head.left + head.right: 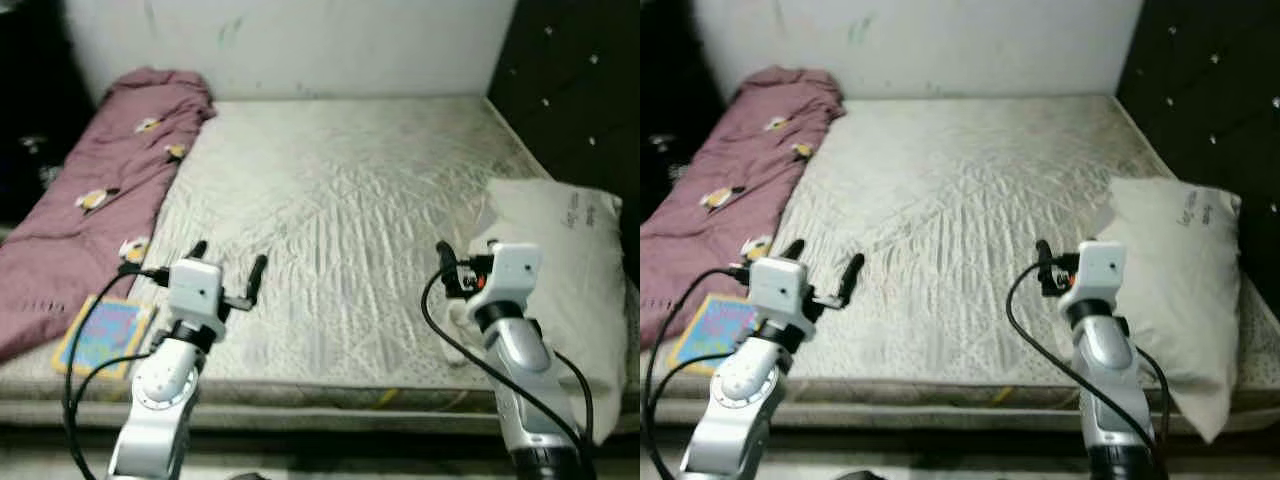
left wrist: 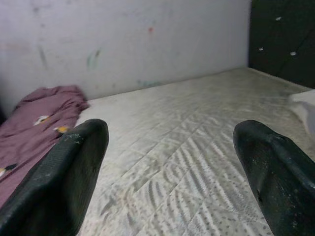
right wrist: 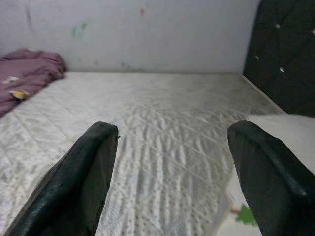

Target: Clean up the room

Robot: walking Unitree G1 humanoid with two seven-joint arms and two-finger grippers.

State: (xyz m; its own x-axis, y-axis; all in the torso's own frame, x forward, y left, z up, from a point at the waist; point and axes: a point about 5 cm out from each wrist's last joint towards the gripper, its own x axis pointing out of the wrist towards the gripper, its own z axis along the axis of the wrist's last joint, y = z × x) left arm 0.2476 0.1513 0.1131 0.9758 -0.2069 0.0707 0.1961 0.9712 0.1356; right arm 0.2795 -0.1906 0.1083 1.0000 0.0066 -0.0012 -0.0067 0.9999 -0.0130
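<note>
Standing at the bed (image 1: 330,250), both left gripper (image 1: 227,272) and right gripper (image 1: 462,262) wide and empty, it probably reaches next for the pillow (image 1: 560,270).

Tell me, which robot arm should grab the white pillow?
Probably the right. The right gripper hovers open beside the white pillow, on the bed's right side. The left gripper, also open, is over by the purple blanket.

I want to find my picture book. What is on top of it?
Nothing lies on top of the colourful book, near the mattress corner. Most of its cover shows; none of it is under the blanket. The left gripper hovers open beside it.
</note>
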